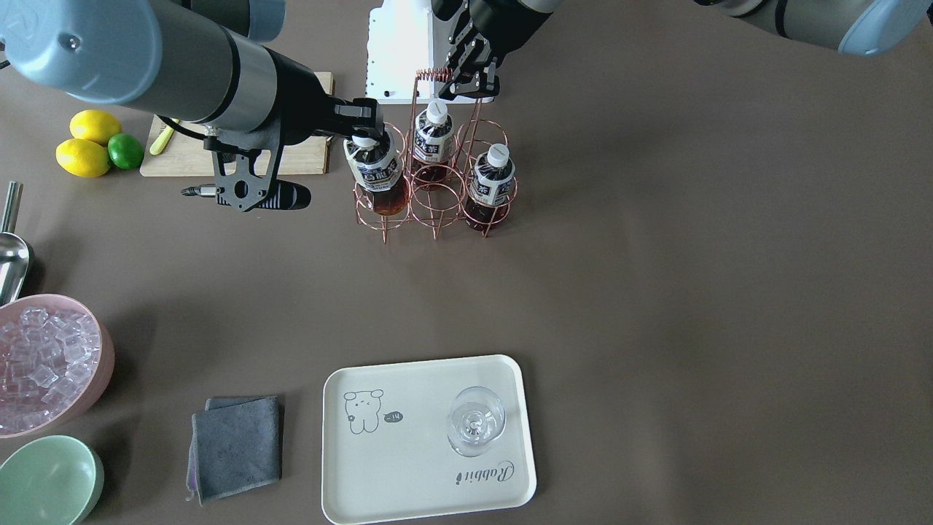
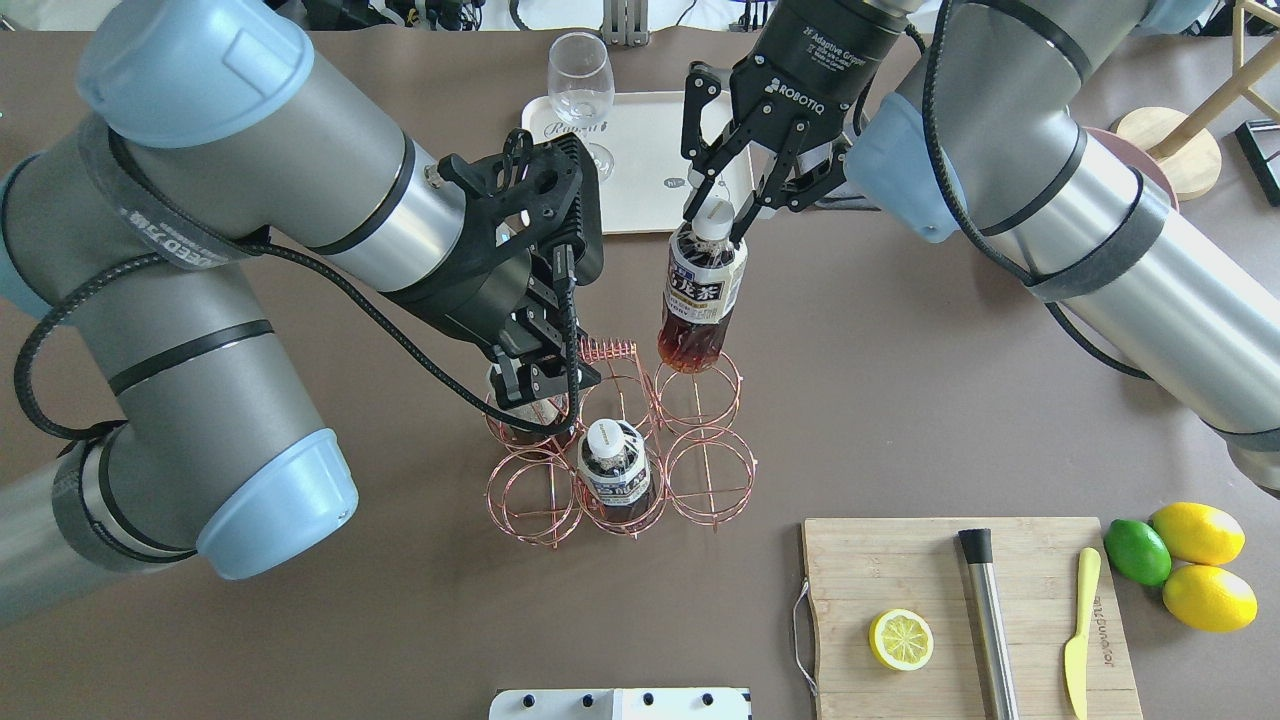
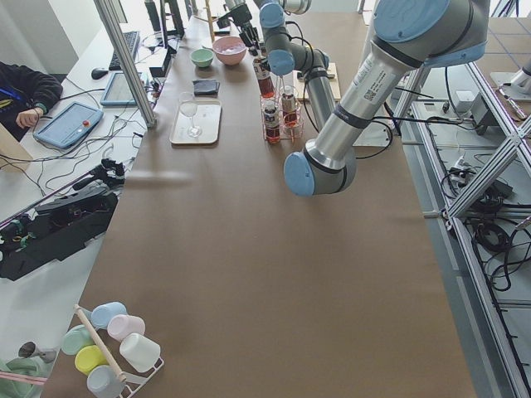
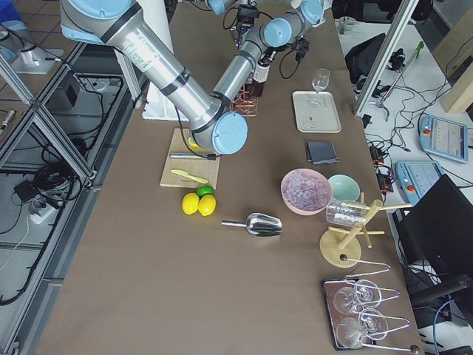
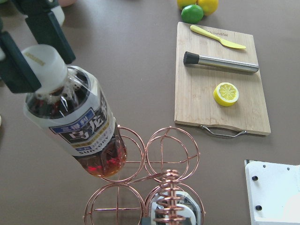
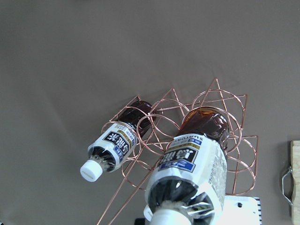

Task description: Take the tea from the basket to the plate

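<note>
The tea (image 2: pixel 700 290) is a small bottle of dark liquid, tilted, its base just above a far ring of the copper wire basket (image 2: pixel 710 490). My right gripper (image 2: pixel 717 215) is shut on its white cap. Two other tea bottles (image 1: pixel 434 138) (image 1: pixel 492 179) stand in other cells. My left gripper (image 2: pixel 545 385) is closed at the end of the basket's coiled handle (image 2: pixel 605 350). Beyond the basket, the cream plate (image 1: pixel 408 467) holds only a stemmed glass (image 1: pixel 475 421).
A wooden cutting board (image 2: pixel 900 570) with a lemon half, a metal muddler and a yellow knife lies near the robot. Lemons and a lime (image 2: pixel 1200 535) sit beside it. A pink ice bowl (image 1: pixel 44 357), green bowl (image 1: pixel 44 481) and grey cloth (image 1: pixel 237 445) lie beside the plate.
</note>
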`<state>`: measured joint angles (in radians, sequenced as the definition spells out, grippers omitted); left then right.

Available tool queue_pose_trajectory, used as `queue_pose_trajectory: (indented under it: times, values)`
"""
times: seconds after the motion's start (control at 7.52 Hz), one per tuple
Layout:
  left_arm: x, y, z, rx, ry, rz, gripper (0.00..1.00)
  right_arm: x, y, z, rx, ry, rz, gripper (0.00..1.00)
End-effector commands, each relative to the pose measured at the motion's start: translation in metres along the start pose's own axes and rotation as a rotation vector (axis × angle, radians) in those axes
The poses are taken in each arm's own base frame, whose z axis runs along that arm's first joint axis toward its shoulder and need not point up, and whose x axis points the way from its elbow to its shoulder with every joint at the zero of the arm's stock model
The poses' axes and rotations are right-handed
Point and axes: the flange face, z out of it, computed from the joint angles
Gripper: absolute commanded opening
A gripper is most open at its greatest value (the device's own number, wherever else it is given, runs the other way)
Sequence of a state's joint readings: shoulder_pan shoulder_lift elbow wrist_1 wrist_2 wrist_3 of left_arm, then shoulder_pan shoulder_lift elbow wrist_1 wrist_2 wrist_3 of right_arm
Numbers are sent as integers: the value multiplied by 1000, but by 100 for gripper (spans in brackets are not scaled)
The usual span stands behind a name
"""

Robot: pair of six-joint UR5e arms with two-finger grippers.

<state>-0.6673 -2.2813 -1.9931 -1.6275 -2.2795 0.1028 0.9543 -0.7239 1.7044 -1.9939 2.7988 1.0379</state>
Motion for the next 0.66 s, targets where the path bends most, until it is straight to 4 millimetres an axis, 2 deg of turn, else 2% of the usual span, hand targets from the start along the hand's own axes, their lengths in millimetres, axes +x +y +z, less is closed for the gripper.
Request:
queue_pose_trajectory:
  times: [0.0, 0.13, 0.27, 0.53]
  values:
    - [0, 0, 0, 2, 0, 2, 0, -24, -35, -33, 33, -14, 26, 0]
    - [1, -1, -3, 7, -1, 4, 0, -37, -80, -49, 45, -7, 14, 0]
    - [5, -3, -10, 19, -5, -7, 0, -40, -116, -57, 46, 6, -11, 0]
    - [13, -5, -43, 59, -34, -32, 0, -11, -184, -57, 66, 5, -50, 0]
